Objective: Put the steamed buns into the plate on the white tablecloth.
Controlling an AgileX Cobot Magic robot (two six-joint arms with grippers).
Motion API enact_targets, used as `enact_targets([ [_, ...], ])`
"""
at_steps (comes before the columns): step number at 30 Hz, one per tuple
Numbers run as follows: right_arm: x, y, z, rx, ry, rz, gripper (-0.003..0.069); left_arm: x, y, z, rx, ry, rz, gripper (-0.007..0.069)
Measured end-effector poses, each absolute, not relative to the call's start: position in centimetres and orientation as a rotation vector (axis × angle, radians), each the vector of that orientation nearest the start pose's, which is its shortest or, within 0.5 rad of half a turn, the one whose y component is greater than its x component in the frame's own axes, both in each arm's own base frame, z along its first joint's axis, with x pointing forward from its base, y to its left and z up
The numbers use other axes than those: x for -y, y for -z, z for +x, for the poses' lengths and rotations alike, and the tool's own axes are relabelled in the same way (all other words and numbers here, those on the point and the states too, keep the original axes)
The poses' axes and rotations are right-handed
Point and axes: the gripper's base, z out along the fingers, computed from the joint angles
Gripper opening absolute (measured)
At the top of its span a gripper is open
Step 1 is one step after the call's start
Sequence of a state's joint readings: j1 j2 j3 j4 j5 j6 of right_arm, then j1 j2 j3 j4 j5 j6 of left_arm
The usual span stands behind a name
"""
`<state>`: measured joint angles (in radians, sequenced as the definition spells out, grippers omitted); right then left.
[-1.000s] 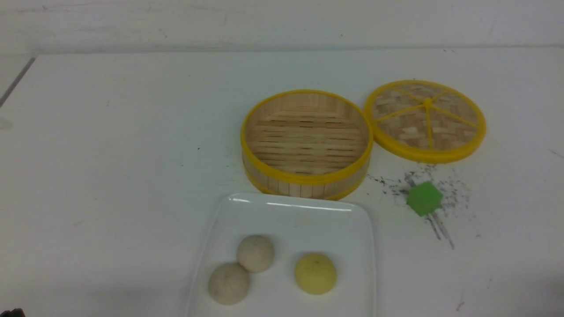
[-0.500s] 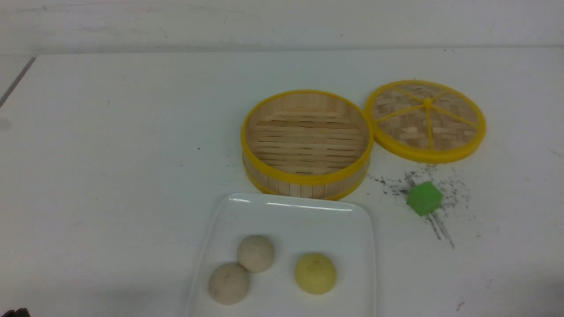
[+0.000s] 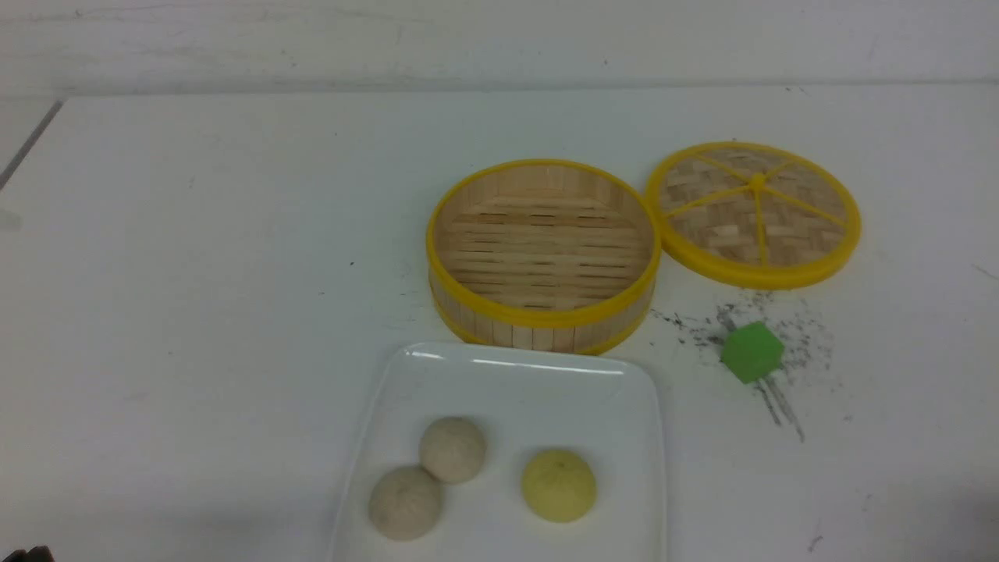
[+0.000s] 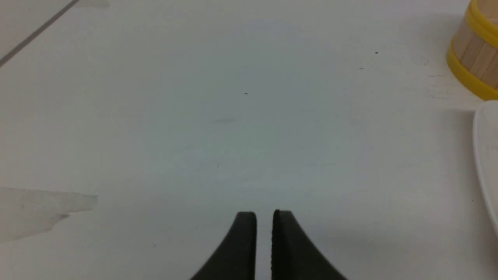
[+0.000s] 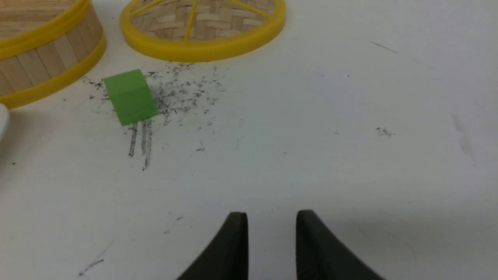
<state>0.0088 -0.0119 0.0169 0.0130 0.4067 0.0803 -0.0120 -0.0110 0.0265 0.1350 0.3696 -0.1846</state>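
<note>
Three steamed buns lie in the white plate [image 3: 515,363] at the near middle of the white tablecloth [image 3: 195,312]: two pale ones [image 3: 453,449] [image 3: 405,503] touching each other, and a yellow one [image 3: 559,485] apart to their right. Only a dark bit of my left gripper shows in the front view, at the bottom left corner. In the left wrist view, my left gripper [image 4: 264,214] hovers over bare cloth left of the plate's rim [image 4: 486,155], fingertips a narrow gap apart and empty. My right gripper [image 5: 271,214] is open wider over speckled cloth, holding nothing.
An empty bamboo steamer [image 3: 542,254] with yellow rims stands just behind the plate. Its lid [image 3: 753,212] lies right side up to its right. A green cube [image 3: 751,352] sits among dark scuff marks in front of the lid, also seen ahead of the right gripper as a green cube [image 5: 130,97].
</note>
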Motion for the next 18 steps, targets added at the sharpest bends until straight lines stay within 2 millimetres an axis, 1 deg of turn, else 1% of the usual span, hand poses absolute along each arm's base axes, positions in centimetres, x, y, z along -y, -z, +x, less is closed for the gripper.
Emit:
enact_targets([
  [18,-0.09,-17.16,5.15,-1.894,-0.074,0.076,0.0232,-0.38,-17.19,5.27,-1.864,0.003,-0.077,0.0094],
])
